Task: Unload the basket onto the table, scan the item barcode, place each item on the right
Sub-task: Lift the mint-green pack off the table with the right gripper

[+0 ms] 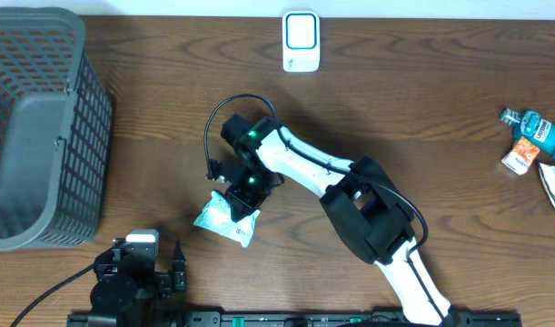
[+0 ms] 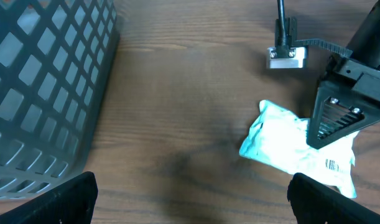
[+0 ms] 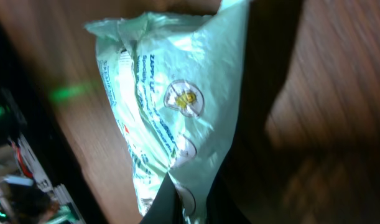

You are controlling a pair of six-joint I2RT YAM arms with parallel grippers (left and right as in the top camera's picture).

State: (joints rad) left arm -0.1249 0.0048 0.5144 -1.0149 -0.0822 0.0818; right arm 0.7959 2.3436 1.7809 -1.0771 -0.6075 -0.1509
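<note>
Near the middle of the overhead view, a little below centre, the pale green packet lies on the wooden table. Its upper right part is hidden under the right gripper, which comes down on it from the arm reaching in from the lower right. The right wrist view shows the two dark fingers pinched tight on a fold of the packet's film at the bottom edge of the frame. The printing there is blurred and cannot be read. In the left wrist view the packet sits at the right, partly covered by one dark finger, and a small barcode shows on its lower right corner, too small to make out. The left gripper holds nothing, its jaws spread wide with only the tips visible in the bottom corners of that frame. A grey basket fills the upper left, cut off by the edge. A white device stands at top centre, well apart from the packet. A blue bottle and other items at the far right are cropped.
</note>
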